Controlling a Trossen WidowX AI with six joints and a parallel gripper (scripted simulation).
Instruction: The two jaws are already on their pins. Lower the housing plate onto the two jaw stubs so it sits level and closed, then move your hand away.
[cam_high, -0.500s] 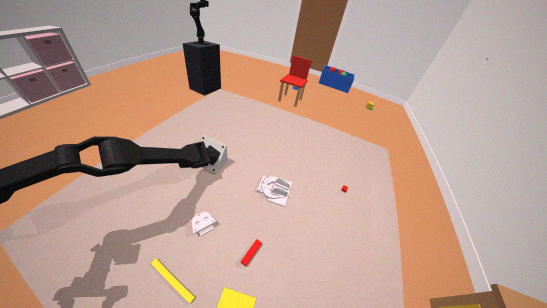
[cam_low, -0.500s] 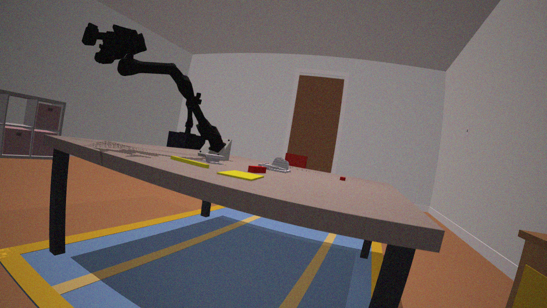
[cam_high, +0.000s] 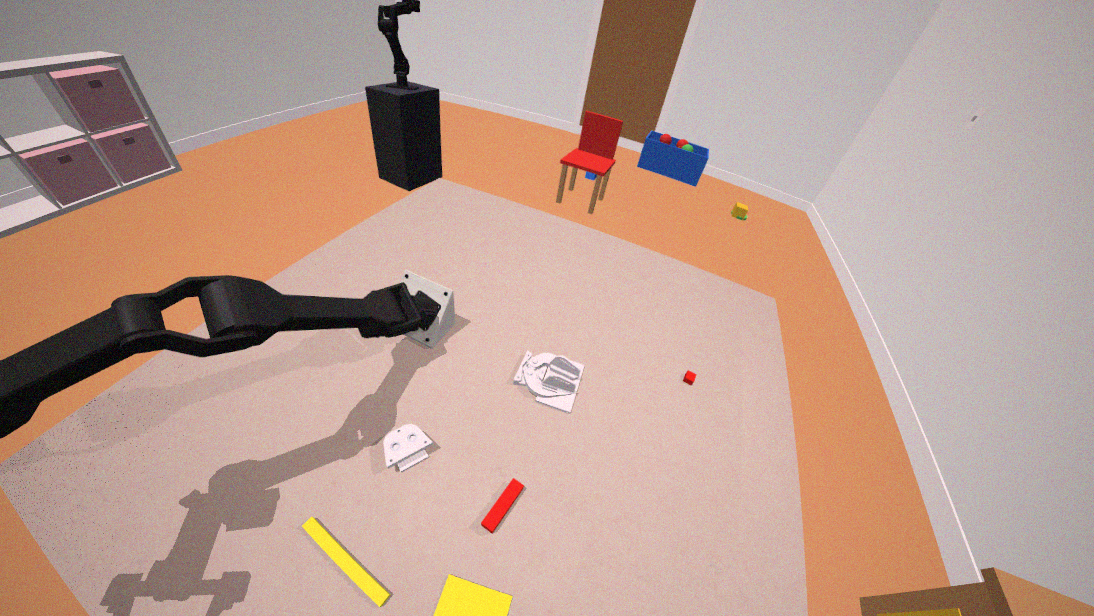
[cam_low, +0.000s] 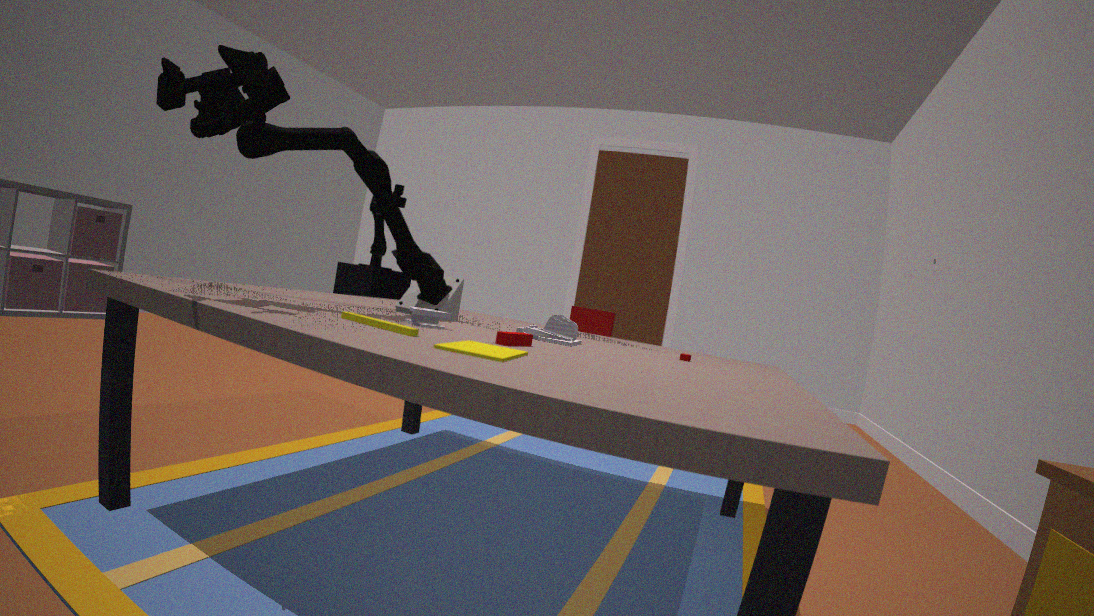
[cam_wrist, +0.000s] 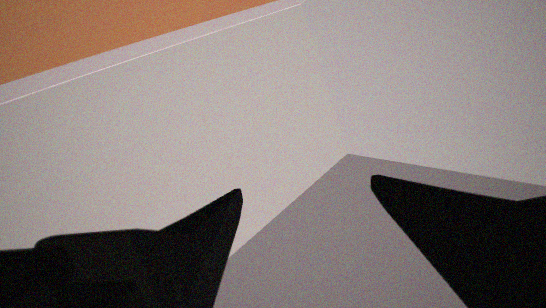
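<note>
The housing plate (cam_high: 404, 443) (cam_low: 423, 310), white with a rounded edge and two round holes, lies apart from the base, over a small ribbed part. The white base (cam_high: 559, 402) lies to its right and farther back in the top view; it also shows in the exterior view (cam_low: 574, 342). Two grey, elongated shapes on it look like the jaws; their pins and stubs are too small to tell. My gripper (cam_wrist: 304, 188) (cam_low: 207, 76) is open and empty, raised high above the table's left side in the exterior view. It is outside the top view, where its shadow shows.
My arm (cam_high: 321, 312) stands on a pale mount (cam_high: 441, 325) behind the parts. A red bar (cam_high: 502, 505), a yellow bar (cam_high: 346, 560), a yellow square (cam_high: 473, 598) and a small red cube (cam_high: 689, 378) lie on the table.
</note>
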